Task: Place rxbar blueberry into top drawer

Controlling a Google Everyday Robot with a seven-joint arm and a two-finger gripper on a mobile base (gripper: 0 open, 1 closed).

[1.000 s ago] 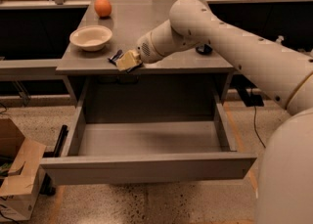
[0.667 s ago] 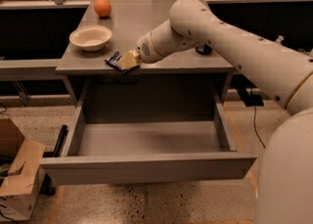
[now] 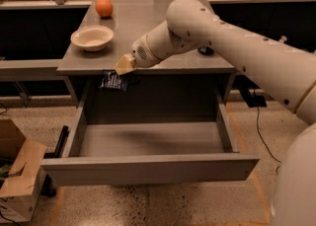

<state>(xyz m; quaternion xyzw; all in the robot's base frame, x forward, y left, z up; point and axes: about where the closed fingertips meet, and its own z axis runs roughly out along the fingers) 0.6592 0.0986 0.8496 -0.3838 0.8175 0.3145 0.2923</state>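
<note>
The rxbar blueberry [image 3: 113, 80], a small dark navy wrapper with light print, hangs just below the table's front edge, over the back left of the top drawer [image 3: 148, 168]. That drawer is pulled wide open and nothing shows inside it. My gripper [image 3: 123, 66] sits at the table's front lip, right above the bar. Its tan fingertips are shut on the bar's upper edge. The white arm [image 3: 222, 37] reaches in from the right across the tabletop.
On the grey table [image 3: 148, 22] stand a cream bowl [image 3: 92, 37] at the left and an orange [image 3: 103, 7] behind it. A small dark object [image 3: 206, 51] lies beside the arm. A cardboard box [image 3: 17, 180] sits on the floor left of the drawer.
The bar has come off the table's front edge and now hangs lower, in front of the drawer opening. My gripper has shifted slightly forward with it.
</note>
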